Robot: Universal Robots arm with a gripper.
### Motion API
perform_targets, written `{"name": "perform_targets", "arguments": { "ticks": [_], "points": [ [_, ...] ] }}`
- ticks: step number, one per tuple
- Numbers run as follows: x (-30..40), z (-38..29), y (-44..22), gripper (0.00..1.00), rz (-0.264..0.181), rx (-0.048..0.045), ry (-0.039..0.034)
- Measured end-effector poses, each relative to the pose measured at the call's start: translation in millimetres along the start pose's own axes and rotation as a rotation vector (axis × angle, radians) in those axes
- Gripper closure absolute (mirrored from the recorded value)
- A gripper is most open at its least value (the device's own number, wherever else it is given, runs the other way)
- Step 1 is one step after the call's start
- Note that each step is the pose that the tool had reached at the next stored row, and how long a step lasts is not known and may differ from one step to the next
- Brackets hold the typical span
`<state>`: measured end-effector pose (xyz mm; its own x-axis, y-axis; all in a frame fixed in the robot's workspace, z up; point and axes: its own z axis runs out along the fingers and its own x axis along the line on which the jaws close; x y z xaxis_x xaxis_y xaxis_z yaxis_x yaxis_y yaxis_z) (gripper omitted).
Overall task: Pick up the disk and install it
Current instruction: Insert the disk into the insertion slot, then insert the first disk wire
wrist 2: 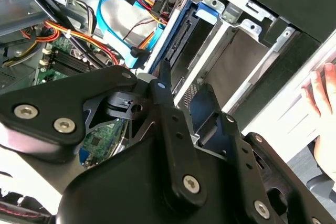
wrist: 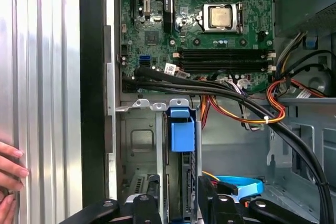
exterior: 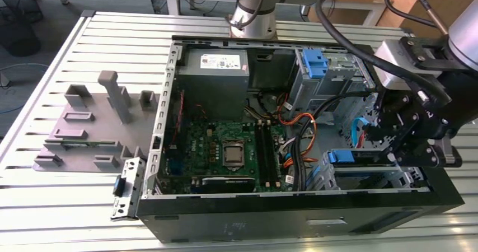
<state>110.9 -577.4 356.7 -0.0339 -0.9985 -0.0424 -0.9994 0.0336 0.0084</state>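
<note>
Tool (wrist: 179, 204) nr disk (wrist: 183, 139), bay walls (wrist: 140, 141) tight alongside.

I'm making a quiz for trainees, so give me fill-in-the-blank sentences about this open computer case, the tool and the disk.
1. The black tool is at the exterior view's ____ side of the open black computer case.
2. The flat rectangular disk with blue plastic rails sits in the metal drive bay, standing on its ____.
3. The motherboard is coloured ____.
Missing words: right; edge; green.
</note>
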Motion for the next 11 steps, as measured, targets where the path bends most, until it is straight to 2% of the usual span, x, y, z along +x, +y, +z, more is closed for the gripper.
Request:
{"name": "perform_targets", "arguments": {
  "ticks": [11],
  "points": [
    [-1.1,1.3,5.5,0.58,-0.004,0.0013,0.0009]
  ]
}}
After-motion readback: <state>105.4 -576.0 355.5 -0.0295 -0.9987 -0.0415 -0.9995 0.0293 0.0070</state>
